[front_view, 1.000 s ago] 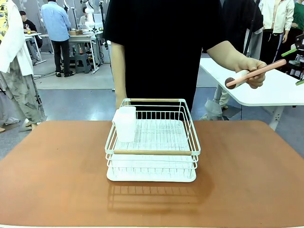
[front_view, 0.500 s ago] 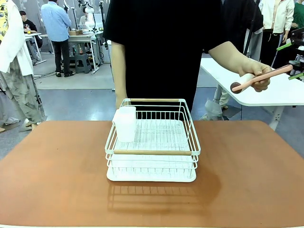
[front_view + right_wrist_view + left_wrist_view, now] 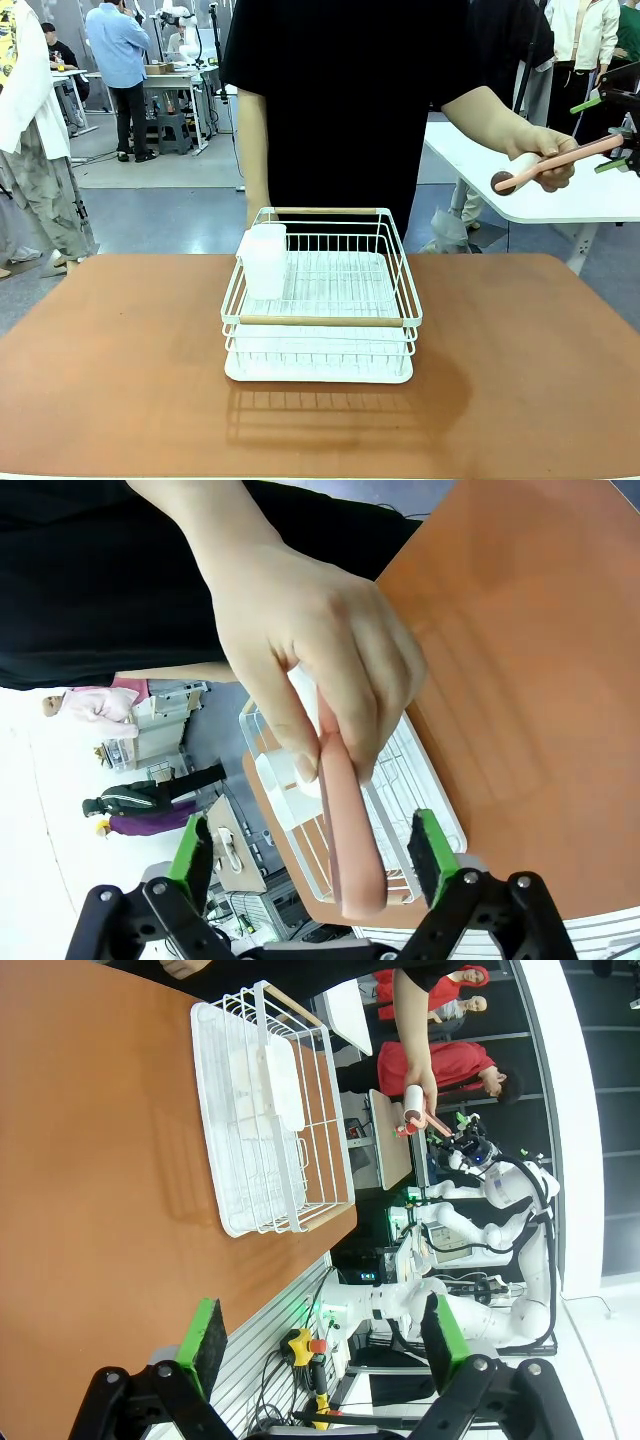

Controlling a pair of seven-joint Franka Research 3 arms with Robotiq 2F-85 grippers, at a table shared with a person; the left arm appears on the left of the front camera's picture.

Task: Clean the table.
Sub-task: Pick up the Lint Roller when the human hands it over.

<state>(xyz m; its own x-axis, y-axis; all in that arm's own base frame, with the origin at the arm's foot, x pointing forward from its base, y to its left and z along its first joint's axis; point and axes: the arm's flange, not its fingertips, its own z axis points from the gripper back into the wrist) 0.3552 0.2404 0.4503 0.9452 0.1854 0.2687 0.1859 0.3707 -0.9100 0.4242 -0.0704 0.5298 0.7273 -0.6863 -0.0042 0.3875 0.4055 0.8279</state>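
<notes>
Worktop (image 3: 120, 360) in terracotta spreads across the lower half of your front view. A white wire rack (image 3: 320, 300) with wooden handles stands on it near the middle, and a white cup (image 3: 264, 258) sits in the rack's far left corner. A person in a black shirt stands at the far side. The person's hand (image 3: 540, 150) is raised at the upper right, above a white-topped table (image 3: 560, 195), and holds a pink-handled roller (image 3: 560, 158). Your right gripper (image 3: 598, 134) comes in at the right edge, its green pads above and below the end of the pink handle.

In the left wrist view, your left gripper (image 3: 322, 1345) has its jaws spread wide with nothing between them. It hangs near the edge of the worktop (image 3: 90, 1160), with the rack (image 3: 265, 1110) farther along. The hand (image 3: 418, 1095) with the roller shows beyond the rack.

In the right wrist view, your right gripper (image 3: 310, 860) is spread wide. The pink handle of the roller (image 3: 350, 850) hangs between the two pads, touching neither. The person's hand (image 3: 310, 640) grips the handle higher up. The rack (image 3: 400, 770) and worktop (image 3: 530, 630) lie behind it.
</notes>
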